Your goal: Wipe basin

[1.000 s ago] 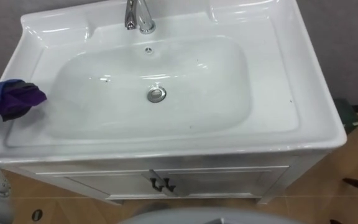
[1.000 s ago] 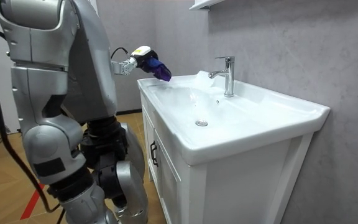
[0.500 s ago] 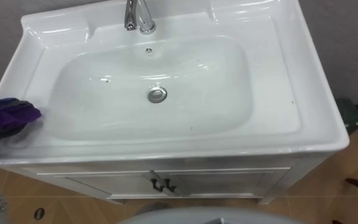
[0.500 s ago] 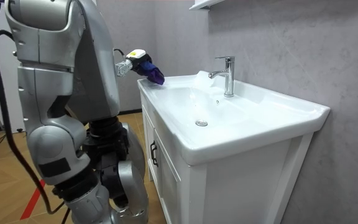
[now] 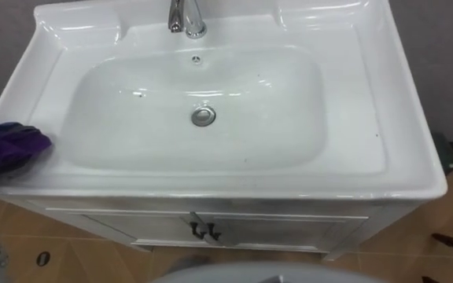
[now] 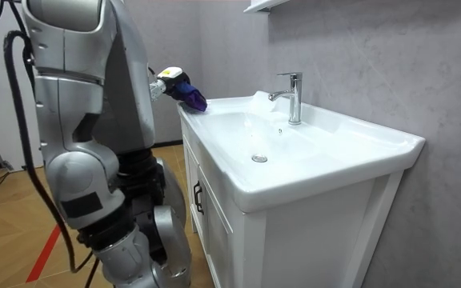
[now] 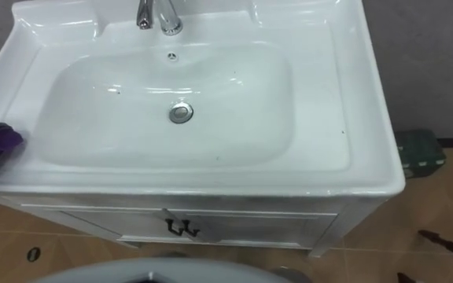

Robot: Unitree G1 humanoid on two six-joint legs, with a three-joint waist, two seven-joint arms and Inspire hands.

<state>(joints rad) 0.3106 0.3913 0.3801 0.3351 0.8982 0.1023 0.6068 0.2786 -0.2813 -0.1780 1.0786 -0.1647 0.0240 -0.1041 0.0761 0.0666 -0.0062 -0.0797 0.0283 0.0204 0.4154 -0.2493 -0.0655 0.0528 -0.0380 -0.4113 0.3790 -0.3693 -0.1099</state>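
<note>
A chrome faucet (image 5: 185, 17) stands at the back. Below, a white cabinet (image 5: 274, 229) bears two dark handles (image 5: 202, 231) side by side. A dark green box (image 7: 420, 152) lies on the wood-pattern floor (image 7: 423, 206), right.

cloth (image 5: 10, 145) on basin's (image 5: 352, 102) left rim, tap (image 5: 185, 17) behind

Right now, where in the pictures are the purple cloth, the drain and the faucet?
purple cloth (image 5: 16, 146): left eye view, on its bunched purple middle.
drain (image 5: 203, 116): left eye view, on the centre of the metal plug.
faucet (image 6: 295, 100): room view, on its upright body.
</note>
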